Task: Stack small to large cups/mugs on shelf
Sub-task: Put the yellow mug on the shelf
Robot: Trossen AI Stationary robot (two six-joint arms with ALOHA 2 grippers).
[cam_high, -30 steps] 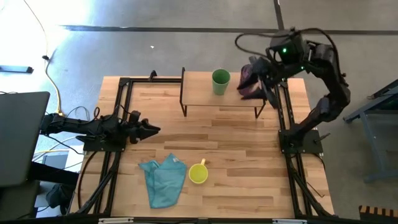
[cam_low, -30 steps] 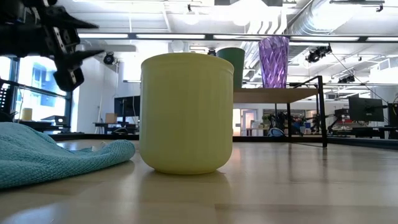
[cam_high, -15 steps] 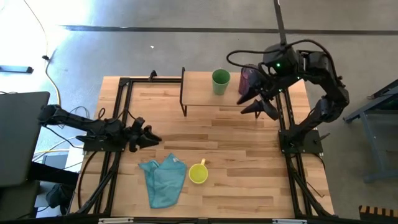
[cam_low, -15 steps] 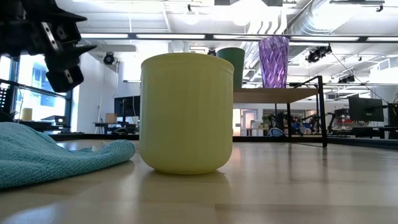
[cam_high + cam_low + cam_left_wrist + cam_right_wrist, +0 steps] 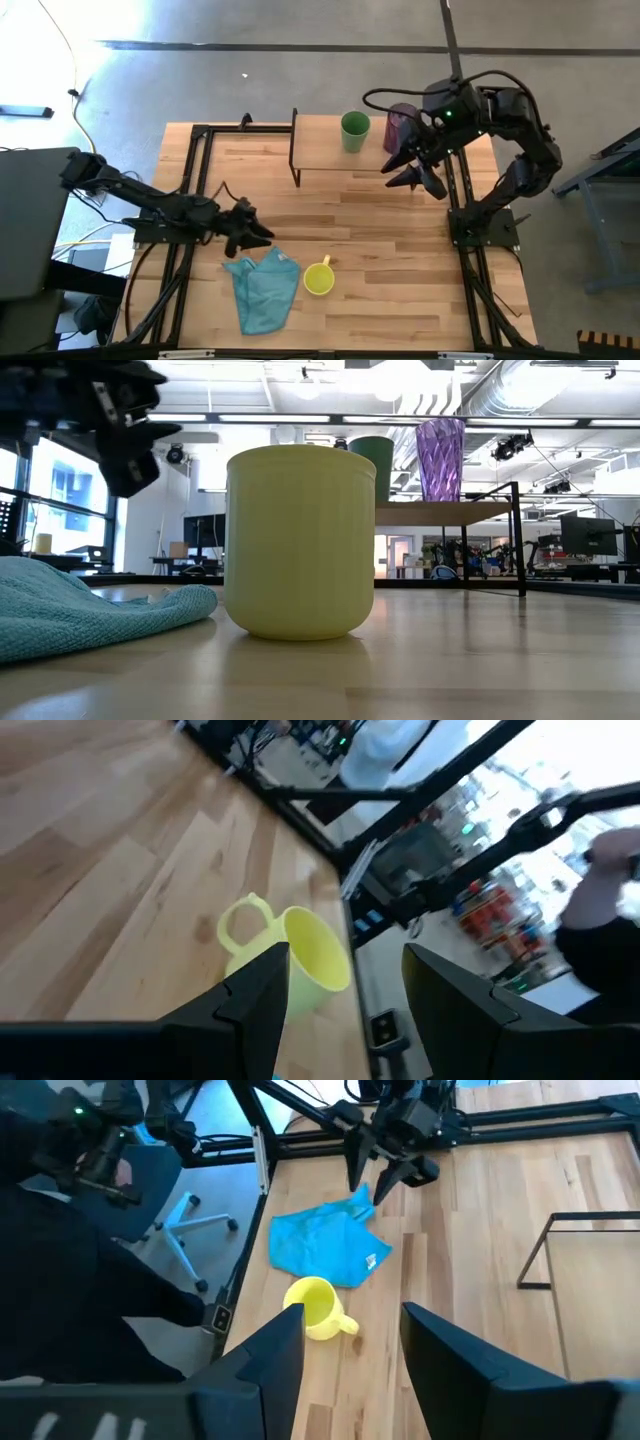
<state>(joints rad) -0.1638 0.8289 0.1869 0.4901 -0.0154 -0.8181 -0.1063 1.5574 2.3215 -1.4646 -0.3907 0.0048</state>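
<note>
Left gripper (image 5: 262, 233), jaws part open, has swung in over the teal cloth (image 5: 262, 289) toward the small yellow plastic mug (image 5: 318, 278) on the wood surface (image 5: 380, 240). Right gripper (image 5: 415, 178), jaws open and empty, has let go of the translucent purple tumbler (image 5: 400, 122) and backed off; it stands on the light-wood shelf (image 5: 330, 155) beside the green plastic cup (image 5: 354, 130). Mug's next.

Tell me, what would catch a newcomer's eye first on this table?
Probably the yellow mug standing near the table's front edge, right beside a crumpled teal cloth. At the back, a green cup and a purple tumbler stand side by side on a small wooden shelf. The left gripper reaches with open jaws just above the cloth, while the right gripper, empty, hangs by the shelf's right end.
</note>
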